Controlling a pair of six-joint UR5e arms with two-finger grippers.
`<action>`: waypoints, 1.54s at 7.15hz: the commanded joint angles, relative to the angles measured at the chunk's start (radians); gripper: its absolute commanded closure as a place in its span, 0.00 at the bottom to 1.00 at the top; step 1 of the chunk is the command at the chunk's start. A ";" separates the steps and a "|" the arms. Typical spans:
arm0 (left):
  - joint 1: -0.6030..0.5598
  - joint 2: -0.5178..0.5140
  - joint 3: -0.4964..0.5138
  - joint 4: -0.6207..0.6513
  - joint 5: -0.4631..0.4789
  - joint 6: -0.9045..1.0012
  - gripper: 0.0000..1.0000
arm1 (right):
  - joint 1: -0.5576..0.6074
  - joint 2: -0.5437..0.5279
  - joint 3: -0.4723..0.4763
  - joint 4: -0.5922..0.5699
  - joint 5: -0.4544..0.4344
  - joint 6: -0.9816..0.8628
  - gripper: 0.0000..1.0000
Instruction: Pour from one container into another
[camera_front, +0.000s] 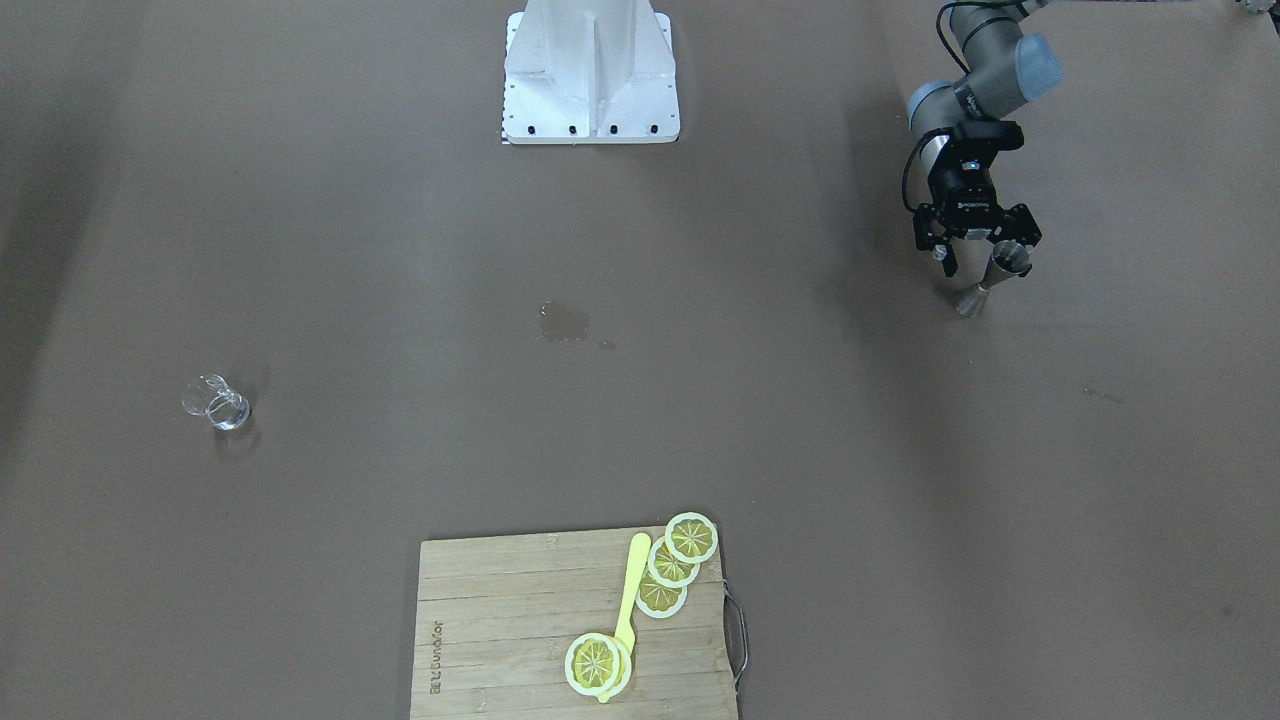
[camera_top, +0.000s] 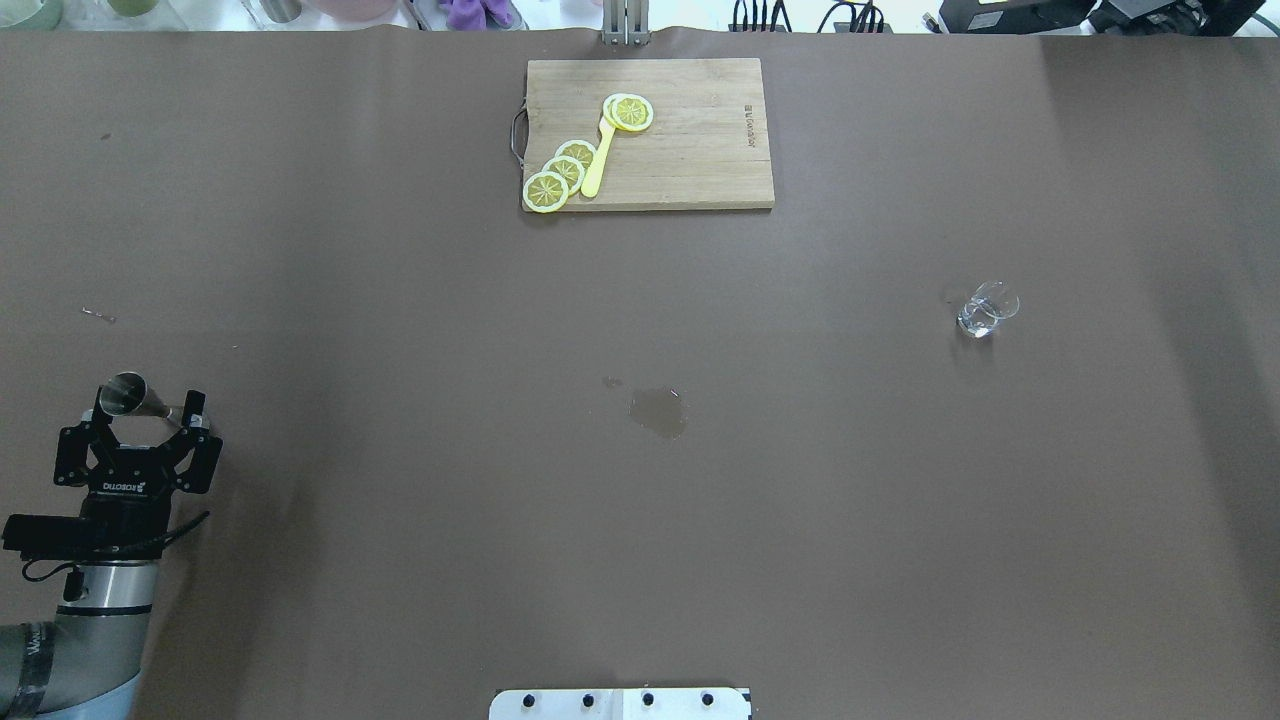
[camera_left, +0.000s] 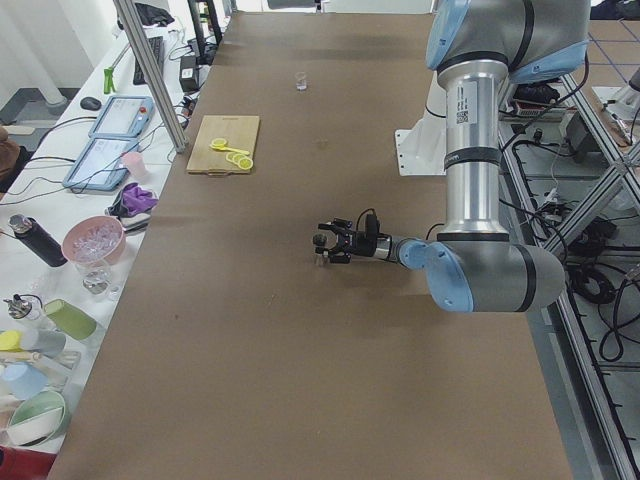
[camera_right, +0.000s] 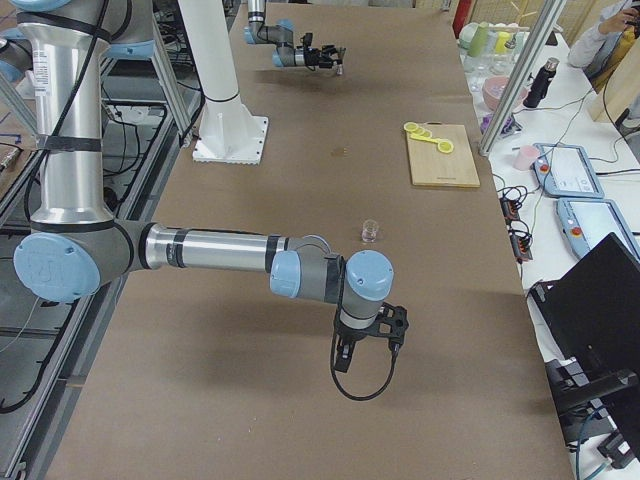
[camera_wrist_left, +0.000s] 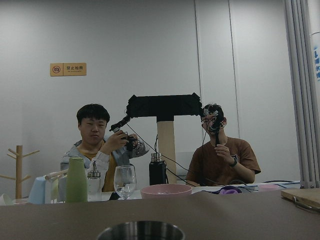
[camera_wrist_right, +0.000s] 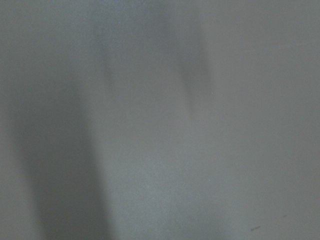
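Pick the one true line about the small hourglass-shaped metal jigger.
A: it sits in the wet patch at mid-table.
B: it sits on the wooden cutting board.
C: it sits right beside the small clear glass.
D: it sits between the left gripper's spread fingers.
D: the small hourglass-shaped metal jigger sits between the spread fingers of the left gripper, far from the wooden cutting board and the small clear glass.
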 joint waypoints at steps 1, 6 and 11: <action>0.006 0.019 -0.009 0.002 0.001 -0.001 0.01 | 0.000 0.000 -0.002 0.000 0.000 0.001 0.00; 0.015 0.077 -0.057 0.004 0.002 0.001 0.01 | 0.000 0.000 0.001 0.000 0.001 0.001 0.00; 0.054 0.164 -0.206 -0.010 0.048 0.015 0.01 | 0.000 0.000 0.001 0.000 0.001 0.001 0.00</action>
